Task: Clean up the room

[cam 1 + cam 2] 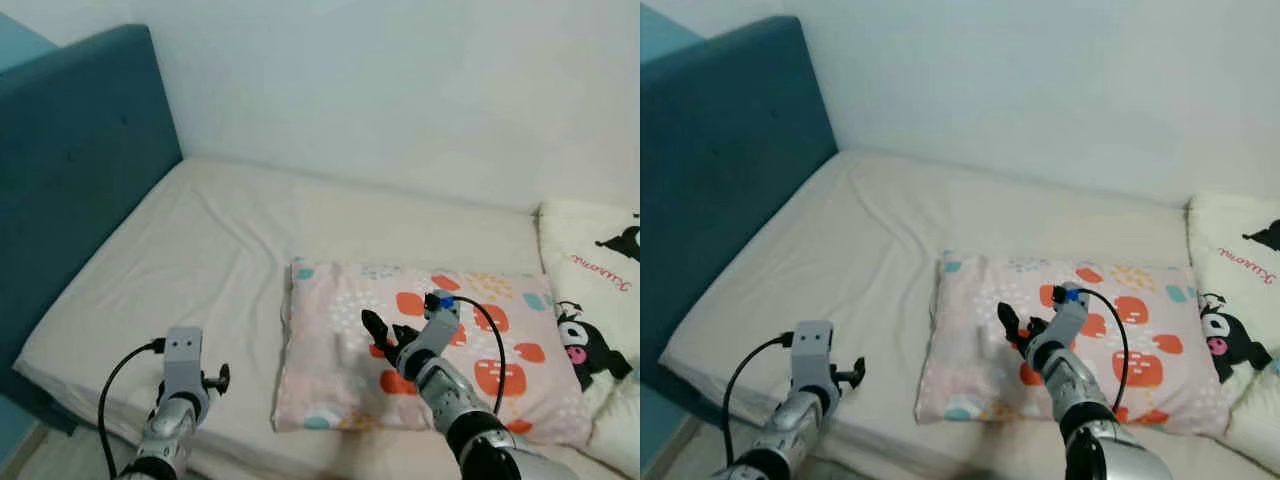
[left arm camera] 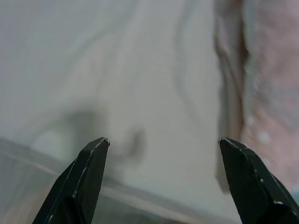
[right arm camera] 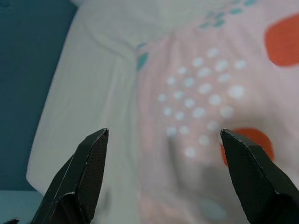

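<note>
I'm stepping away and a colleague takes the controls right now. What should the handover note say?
Left gripper: open, holding nothing, low over the near edge of the bed, left of the pillow.
Right gripper: open, holding nothing, above the left half of the pink patterned pillow.
The pillow lies flat near the bed's front edge, away from the teal headboard. A white cartoon-print quilt sits at its right.
Done: nothing grasped yet.
Left: probably grip the pillow and set it by the headboard, then tidy the quilt.
</note>
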Available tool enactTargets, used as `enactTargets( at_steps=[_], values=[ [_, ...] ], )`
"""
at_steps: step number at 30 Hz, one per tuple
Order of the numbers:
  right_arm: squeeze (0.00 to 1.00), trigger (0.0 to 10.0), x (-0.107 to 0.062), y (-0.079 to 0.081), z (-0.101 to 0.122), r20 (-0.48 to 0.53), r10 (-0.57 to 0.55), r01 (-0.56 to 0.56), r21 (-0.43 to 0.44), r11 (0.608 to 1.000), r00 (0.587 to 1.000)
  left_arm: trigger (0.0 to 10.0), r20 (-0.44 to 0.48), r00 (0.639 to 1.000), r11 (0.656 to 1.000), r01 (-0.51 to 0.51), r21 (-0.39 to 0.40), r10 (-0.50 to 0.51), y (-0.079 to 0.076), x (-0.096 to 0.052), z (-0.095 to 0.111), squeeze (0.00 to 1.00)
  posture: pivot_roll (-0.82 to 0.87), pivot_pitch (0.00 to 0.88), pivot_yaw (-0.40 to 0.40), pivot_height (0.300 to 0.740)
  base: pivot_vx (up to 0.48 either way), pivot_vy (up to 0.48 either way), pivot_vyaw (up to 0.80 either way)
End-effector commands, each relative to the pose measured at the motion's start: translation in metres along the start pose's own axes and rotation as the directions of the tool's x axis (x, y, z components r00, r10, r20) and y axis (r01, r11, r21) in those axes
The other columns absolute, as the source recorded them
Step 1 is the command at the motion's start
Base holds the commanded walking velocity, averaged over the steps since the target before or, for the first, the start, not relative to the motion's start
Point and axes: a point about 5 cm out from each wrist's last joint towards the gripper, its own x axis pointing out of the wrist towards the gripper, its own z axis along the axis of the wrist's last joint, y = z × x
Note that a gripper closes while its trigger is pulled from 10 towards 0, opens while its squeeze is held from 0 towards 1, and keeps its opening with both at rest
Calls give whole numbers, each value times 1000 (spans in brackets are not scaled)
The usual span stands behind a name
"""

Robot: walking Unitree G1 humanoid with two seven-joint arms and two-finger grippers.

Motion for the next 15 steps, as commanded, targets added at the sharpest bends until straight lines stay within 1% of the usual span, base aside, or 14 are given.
enactTargets(
  at_steps=[1,2,5,6,9,10,15],
  values=[
    [0,10000,-6,-11,-7,-30,-59,59,-4,998,998,10000,-56,998,1000,15,24,-13,0,-6,-16,0,-95,78,-33,720,0,0,0],
    [0,10000,-6,-11,-7,-30,-59,59,-4,998,998,10000,-56,998,1000,15,24,-13,0,-6,-16,0,-95,78,-33,720,0,0,0],
    [0,10000,-10,-21,-9,-38,-114,115,0,993,993,10000,-89,996,999,31,33,-28,0,-10,-27,0,-96,83,-32,720,0,0,0],
    [0,10000,-12,-24,-9,-43,-138,138,-4,990,989,10000,-102,994,999,34,35,-30,1,-12,-30,0,-96,84,-33,720,0,0,-763],
    [0,10000,-13,-26,-10,-46,-149,149,-6,989,988,10000,-109,994,999,36,35,-32,1,-13,-32,0,-97,85,-32,720,0,0,-763],
    [0,10000,-15,-30,-11,-53,-175,175,1,985,983,10000,-123,992,999,36,37,-31,2,-14,-36,0,-99,88,-31,720,0,0,-756],
    [0,10000,-17,-34,-14,-65,-217,217,6,976,974,10000,-135,990,999,34,41,-28,3,-15,-38,0,-97,91,-29,720,0,0,-749]
  ],
)
